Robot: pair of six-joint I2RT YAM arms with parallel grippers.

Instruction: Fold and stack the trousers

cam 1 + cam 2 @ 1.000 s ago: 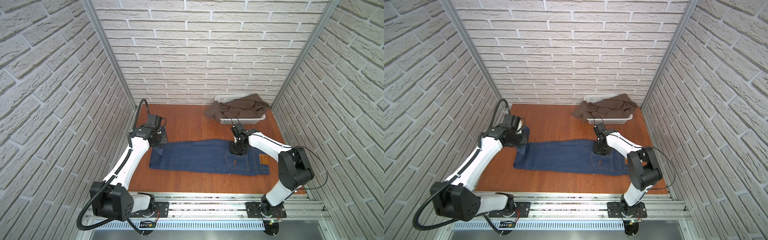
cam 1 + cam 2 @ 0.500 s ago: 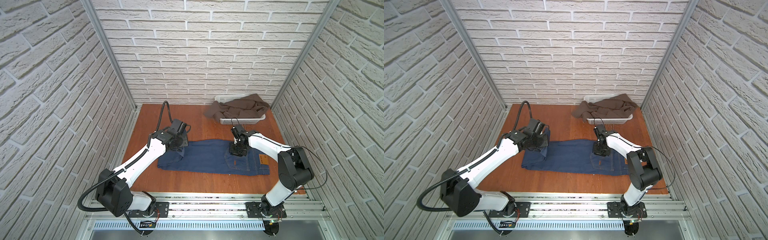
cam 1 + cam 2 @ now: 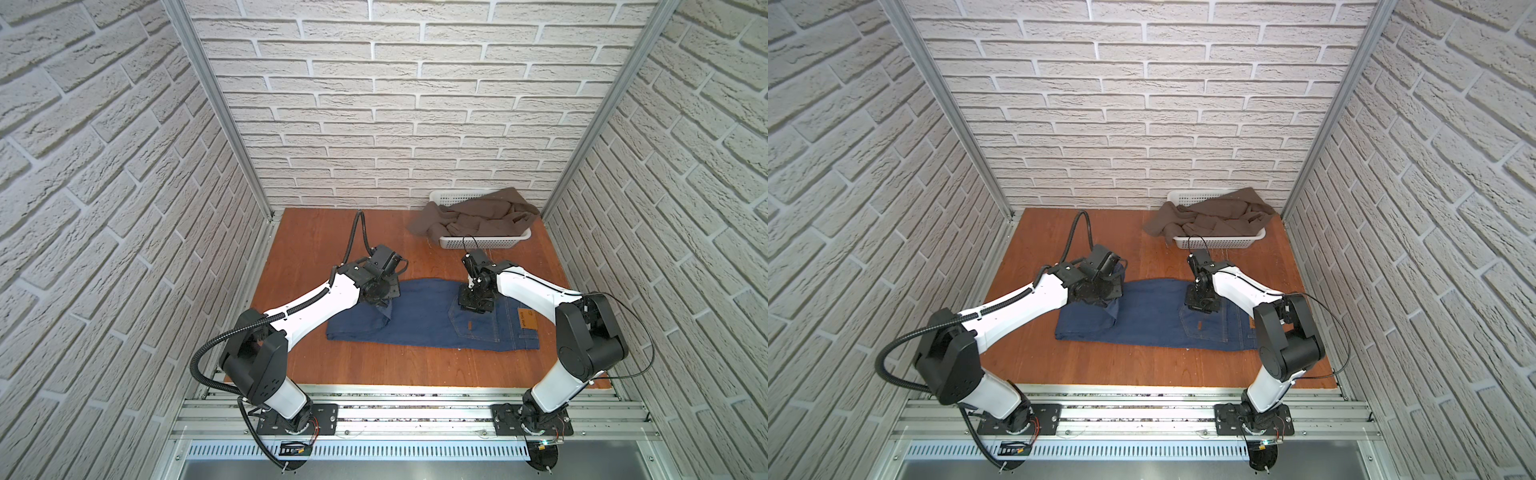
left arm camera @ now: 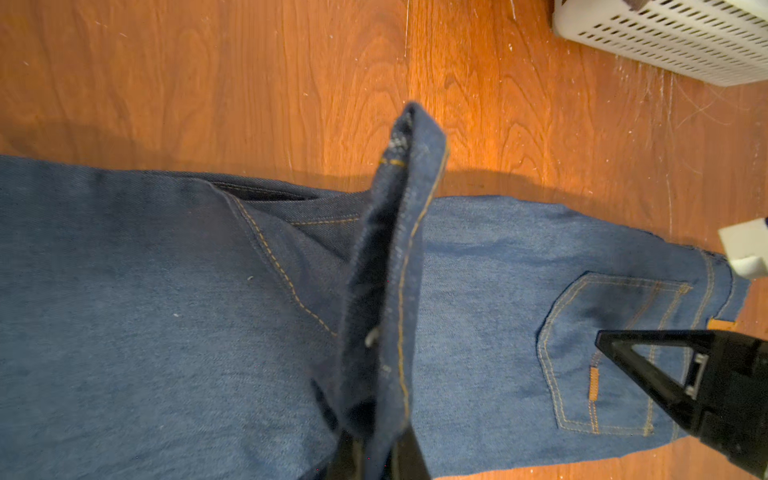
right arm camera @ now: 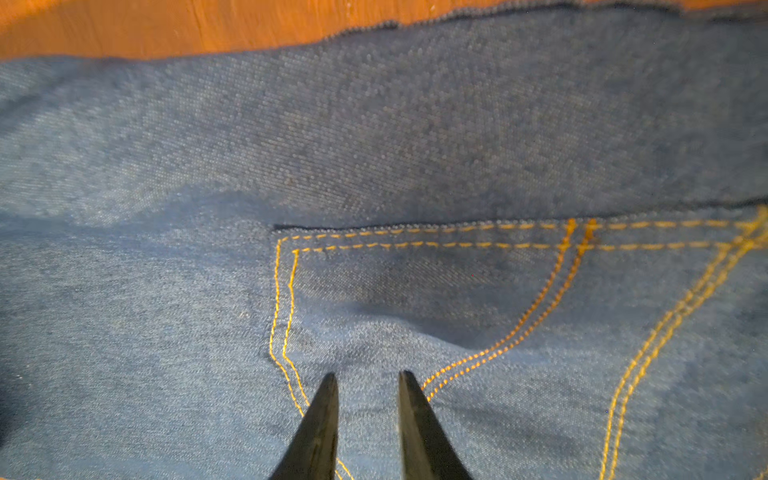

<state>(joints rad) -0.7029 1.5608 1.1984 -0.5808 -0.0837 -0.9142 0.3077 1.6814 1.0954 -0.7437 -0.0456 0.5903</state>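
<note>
so, left pincer (image 4: 378, 451) is clamped tight on the leg hem (image 4: 399, 249) of the trousers (image 3: 419, 320), holding it up off the cloth so the leg end doubles back over itself. right pincer (image 5: 365, 376) has its tips just a crack apart, gripping nothing, planted on the denim at the corner of the back pocket (image 5: 415, 282) like a paperweight. in both top views the trousers lie flat across the middle of the bench (image 3: 316, 241), waistband toward the right of frame, raised hem left of centre. progress-wise i'd say the legs look already laid one on the other, and the crosswise fold is only partway, hem well short of the waistband. left to do: lay it down, probably fold once more, then stack. the brown garment (image 3: 478, 218) slumped over the white basket (image 3: 478, 242) at upper right looks unfolded too.
</note>
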